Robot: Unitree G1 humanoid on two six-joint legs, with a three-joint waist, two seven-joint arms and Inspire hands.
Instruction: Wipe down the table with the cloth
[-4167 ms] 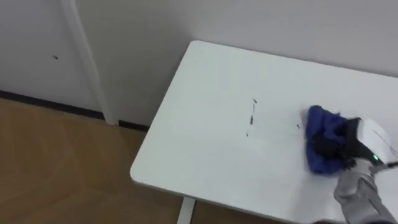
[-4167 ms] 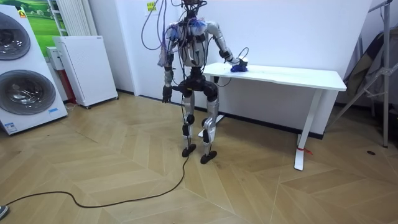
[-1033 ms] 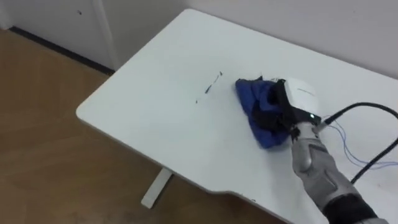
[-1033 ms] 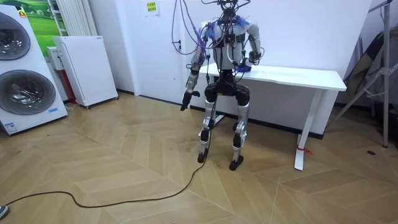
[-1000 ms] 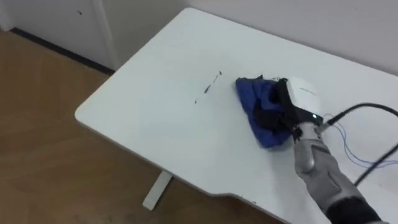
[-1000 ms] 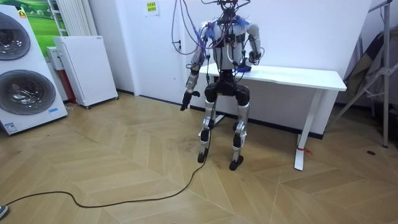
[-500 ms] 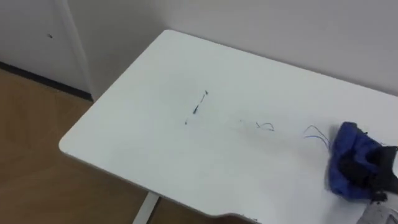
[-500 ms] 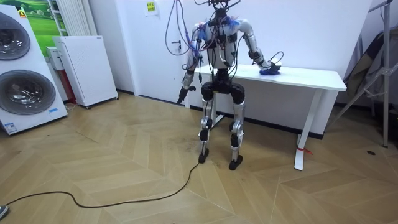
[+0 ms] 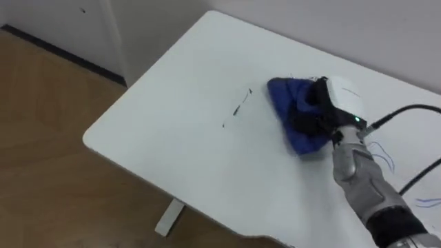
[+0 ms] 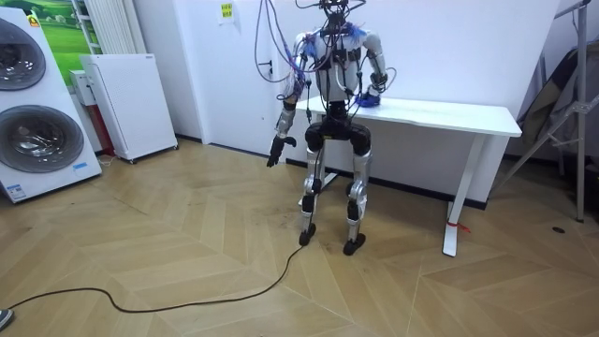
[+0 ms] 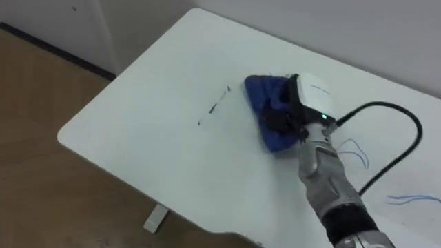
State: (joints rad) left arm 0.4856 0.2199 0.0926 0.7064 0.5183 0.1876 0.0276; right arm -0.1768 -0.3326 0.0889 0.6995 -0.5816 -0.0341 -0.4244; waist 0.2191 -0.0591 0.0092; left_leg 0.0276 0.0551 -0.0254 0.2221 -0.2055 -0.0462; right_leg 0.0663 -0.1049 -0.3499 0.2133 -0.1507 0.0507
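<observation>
The left hand [image 10: 274, 150] hangs idle, its state unreadable. On the table [image 9: 172, 158], 1 dark mark [image 9: 238, 110] lies just beside the blue cloth [image 9: 284, 96], clutched in the curled fingers of the right hand [image 9: 324, 110]. So bunched, the cloth may skip the mark.

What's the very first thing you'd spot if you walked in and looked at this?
The bright blue cloth jumps out first: it sits bunched on the white table, gripped by the robot's right hand. Just to its left a thin dark mark crosses the tabletop, and faint blue scribbles show on the other side of the arm. In the room view the robot stands at the table's end, left hand hanging at its side.
</observation>
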